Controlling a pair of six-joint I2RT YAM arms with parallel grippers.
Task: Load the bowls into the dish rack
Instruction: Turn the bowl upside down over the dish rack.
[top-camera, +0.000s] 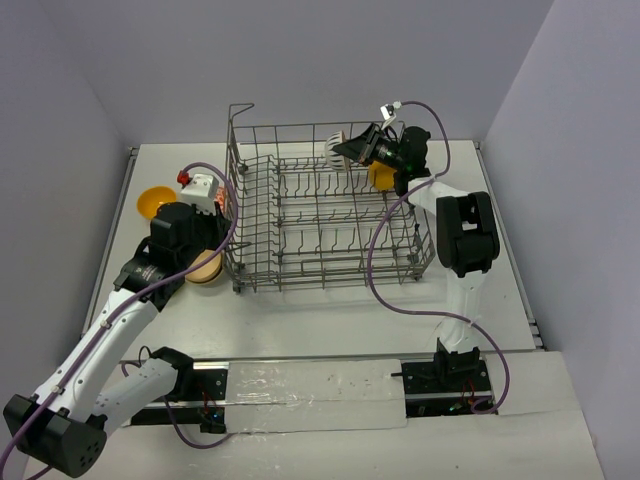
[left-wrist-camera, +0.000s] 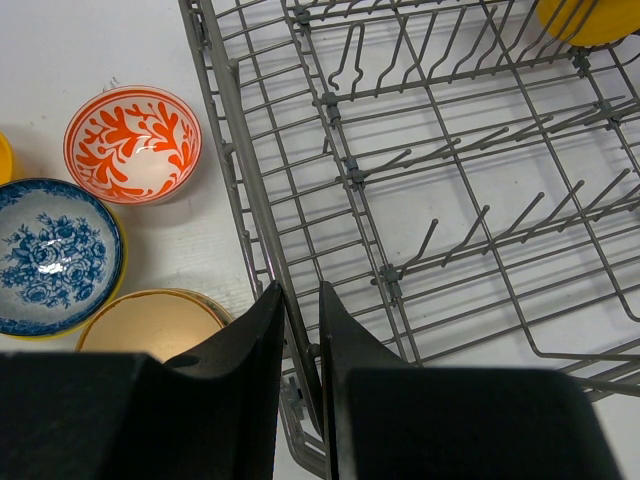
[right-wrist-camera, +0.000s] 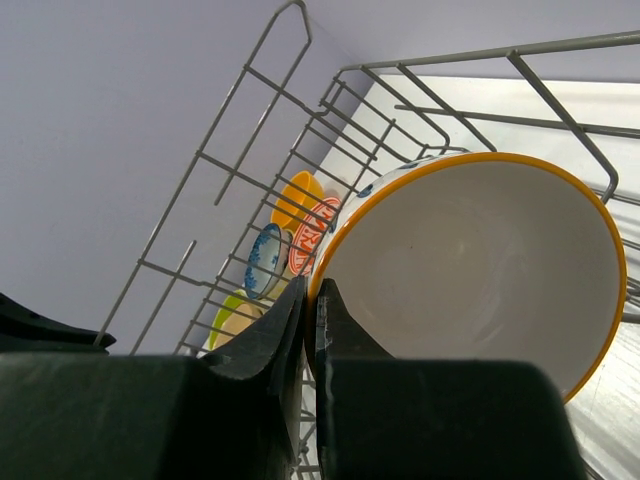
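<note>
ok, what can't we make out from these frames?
1. Left jaws on the rack rim: pinching or just straddling? Left wrist view, jaws cover the contact.
2. Green bowl: a sliver in right wrist view, behind rack wires; top view, not visible.
3. Yellow bowl in rack: cut by left wrist top edge; top view, right arm covers part.
4. Held bowl: outside pattern mostly hidden in right wrist view, which shows mainly the inside.

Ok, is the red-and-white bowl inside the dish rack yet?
No, the red-and-white bowl sits on the table outside the dish rack wall, next to the blue-patterned bowl.
</note>
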